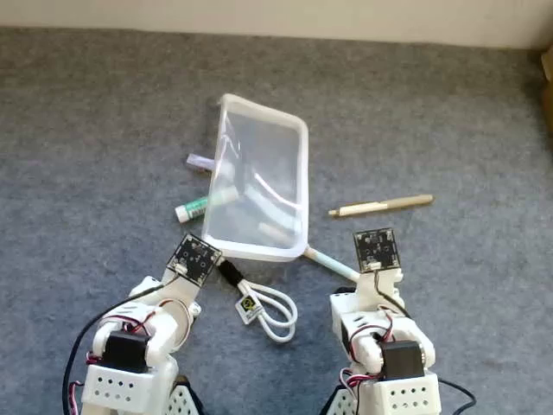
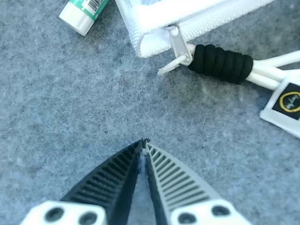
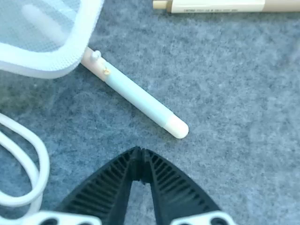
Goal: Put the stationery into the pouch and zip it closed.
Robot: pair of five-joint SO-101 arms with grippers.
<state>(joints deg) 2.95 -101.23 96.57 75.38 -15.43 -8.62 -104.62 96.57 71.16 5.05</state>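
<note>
The clear pouch (image 1: 259, 181) with a white zipper edge lies in the middle of the grey mat. Its zipper pull (image 2: 179, 44) sits at the near corner, tied to a white cord with a black wrap (image 2: 220, 61). A green-and-white glue stick (image 1: 192, 208) pokes out from under the pouch's left side. Right of the pouch lie a beige pen (image 1: 380, 206) and a light blue pen (image 3: 140, 101). My left gripper (image 2: 143, 141) is shut over bare mat, short of the zipper pull. My right gripper (image 3: 139, 152) is shut just short of the blue pen's tip.
The white cord loop (image 1: 272, 313) with a small tag (image 2: 287, 104) lies between the two arms. A small purple item (image 1: 200, 162) lies at the pouch's left edge. Open grey mat spreads to the far left and far right.
</note>
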